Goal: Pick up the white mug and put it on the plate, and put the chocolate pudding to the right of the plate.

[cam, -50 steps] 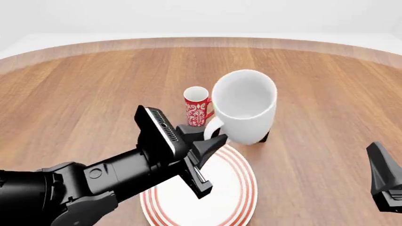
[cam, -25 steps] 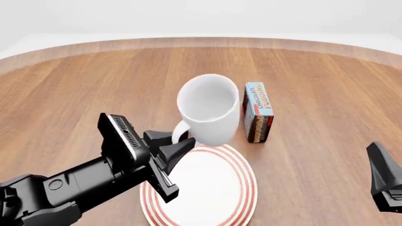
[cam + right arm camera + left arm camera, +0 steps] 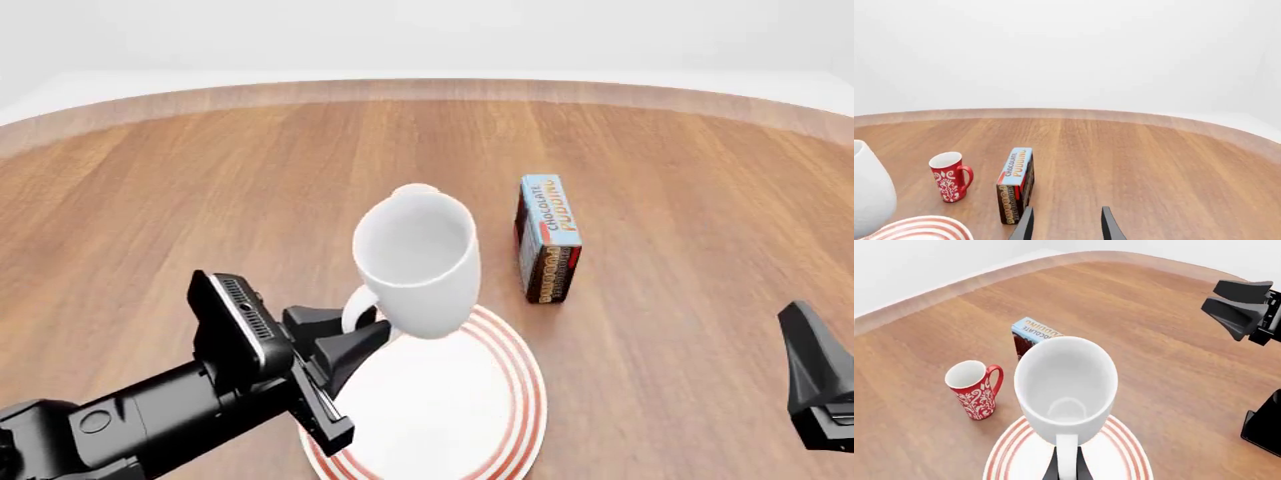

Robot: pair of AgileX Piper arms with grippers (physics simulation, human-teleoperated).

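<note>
Left tool [image 3: 350,345] holds empty white mug [image 3: 416,262] above bare plate [image 3: 514,400]

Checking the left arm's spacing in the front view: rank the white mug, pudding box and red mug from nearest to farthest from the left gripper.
1. White mug: held by its handle in the left gripper.
2. Red mug: behind the white mug, mostly hidden; nearer than the box.
3. Pudding box: right of the mug, beyond the plate.

Left gripper [image 3: 350,335] raised, fingers pinched closed; right gripper [image 3: 1066,222] low, fingers parted
</note>
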